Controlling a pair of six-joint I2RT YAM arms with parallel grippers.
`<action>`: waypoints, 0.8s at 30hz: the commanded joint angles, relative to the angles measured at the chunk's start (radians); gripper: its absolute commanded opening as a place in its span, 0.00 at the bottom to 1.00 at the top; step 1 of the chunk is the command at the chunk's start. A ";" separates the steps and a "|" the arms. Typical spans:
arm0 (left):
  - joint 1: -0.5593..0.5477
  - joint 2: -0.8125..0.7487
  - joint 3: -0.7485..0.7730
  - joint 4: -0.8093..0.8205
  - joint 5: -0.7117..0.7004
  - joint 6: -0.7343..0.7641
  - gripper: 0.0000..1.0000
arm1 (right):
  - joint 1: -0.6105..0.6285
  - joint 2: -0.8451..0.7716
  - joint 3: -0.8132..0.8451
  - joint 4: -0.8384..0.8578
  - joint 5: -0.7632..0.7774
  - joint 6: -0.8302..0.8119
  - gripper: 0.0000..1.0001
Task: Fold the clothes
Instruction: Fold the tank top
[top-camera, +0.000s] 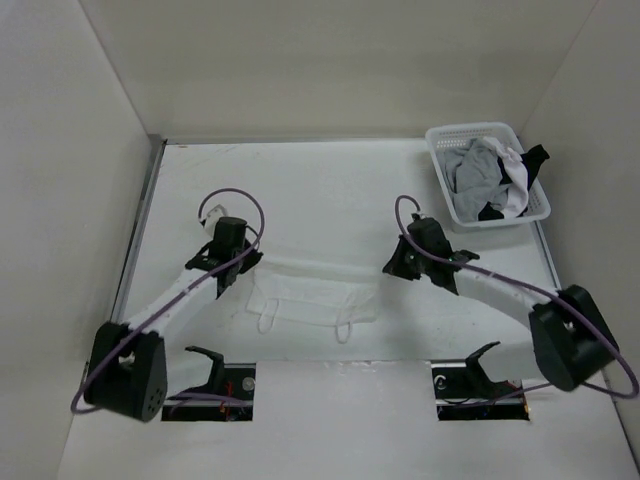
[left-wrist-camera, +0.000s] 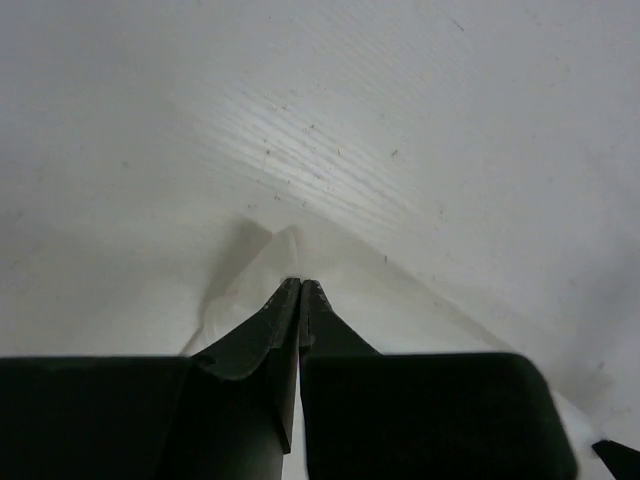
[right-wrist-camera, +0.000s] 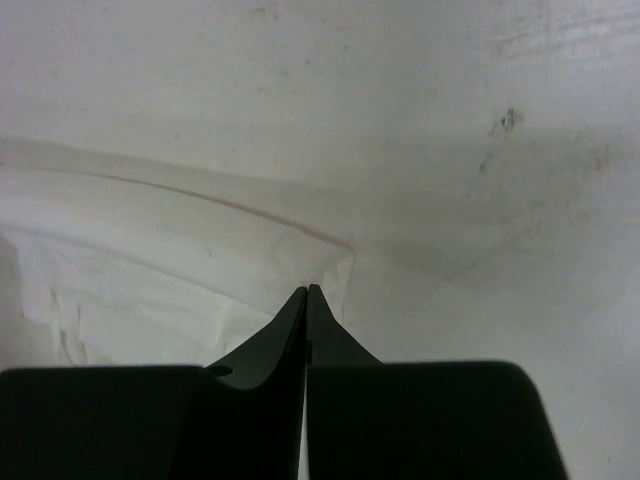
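Nearest the arm bases, the plain white garment of thin soft fabric (top-camera: 310, 298) lies on the white counter (top-camera: 330, 190) between the two arms, with its narrow strap loops (top-camera: 343, 328) along the near edge. The far edge runs as a taut band from one arm to the other. The left pincer (left-wrist-camera: 300, 285) is fully shut on one far corner of the cloth, and the right pincer (right-wrist-camera: 307, 292) is likewise pinched tight on the other. This looks like the first fold in hand. The next move calls for both corners to travel together at an even pace, keeping the edge straight, before being laid down and released. Far right stands the white plastic lattice basket (top-camera: 441, 172) holding grey and black garments (top-camera: 478, 172).
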 joint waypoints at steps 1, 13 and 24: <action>0.012 0.135 0.065 0.282 0.023 -0.033 0.00 | -0.062 0.137 0.122 0.184 -0.071 -0.037 0.02; 0.099 0.185 0.122 0.377 0.122 -0.075 0.02 | -0.084 0.202 0.208 0.175 -0.050 -0.055 0.01; 0.247 -0.120 -0.187 0.353 0.262 -0.098 0.03 | 0.039 -0.076 -0.033 0.149 0.015 0.004 0.03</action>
